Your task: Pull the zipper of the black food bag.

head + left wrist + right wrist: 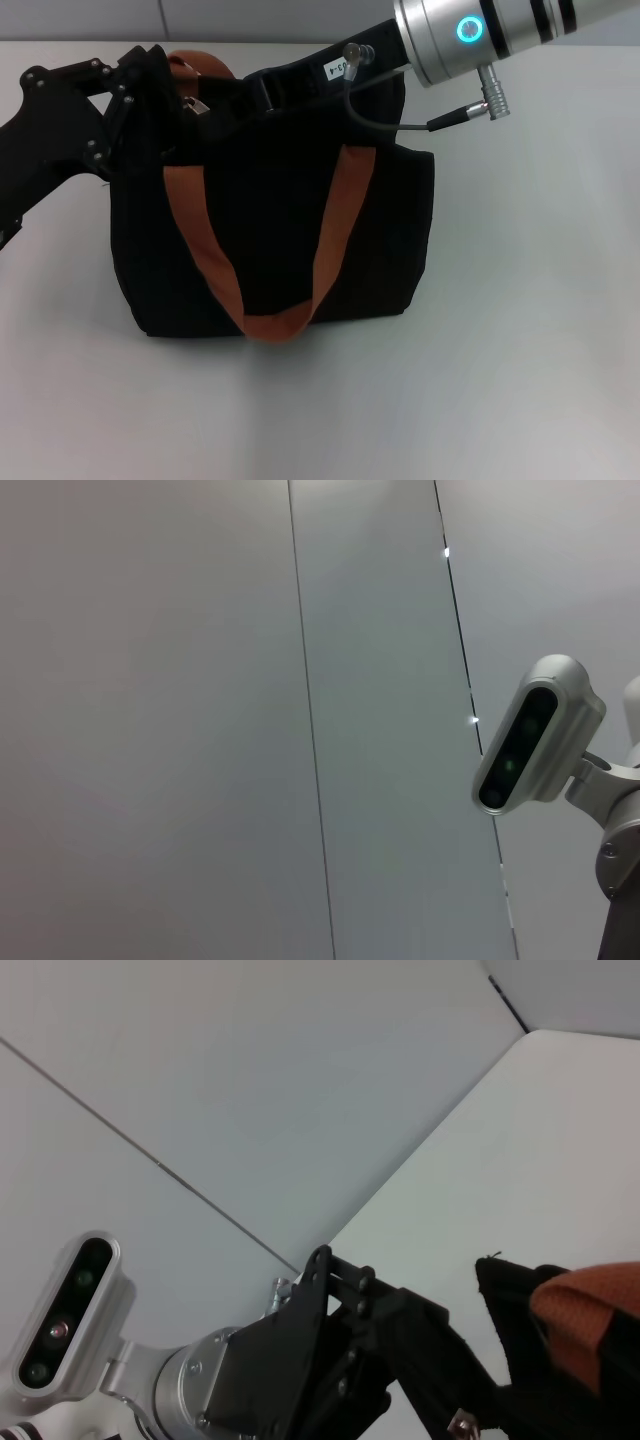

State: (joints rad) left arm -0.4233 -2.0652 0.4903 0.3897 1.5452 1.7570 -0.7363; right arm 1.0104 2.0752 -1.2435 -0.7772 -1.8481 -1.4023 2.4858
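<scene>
The black food bag (280, 230) stands mid-table with its orange-brown handles (270, 322) hanging down the front. The small silver zipper pull (195, 103) lies on the bag's top edge near its left end. My left gripper (148, 72) is at the bag's upper left corner, shut on the fabric, which rises to a peak there. My right gripper (262, 88) reaches in from the upper right and lies over the top edge, just right of the pull. The right wrist view shows the left gripper (400, 1360) beside the bag's corner (520, 1360).
The white table (520, 350) spreads around the bag. A grey wall stands behind it. A cable and plug (470, 112) hang from my right wrist above the bag's right end. The left wrist view shows only wall panels and a grey camera housing (530, 740).
</scene>
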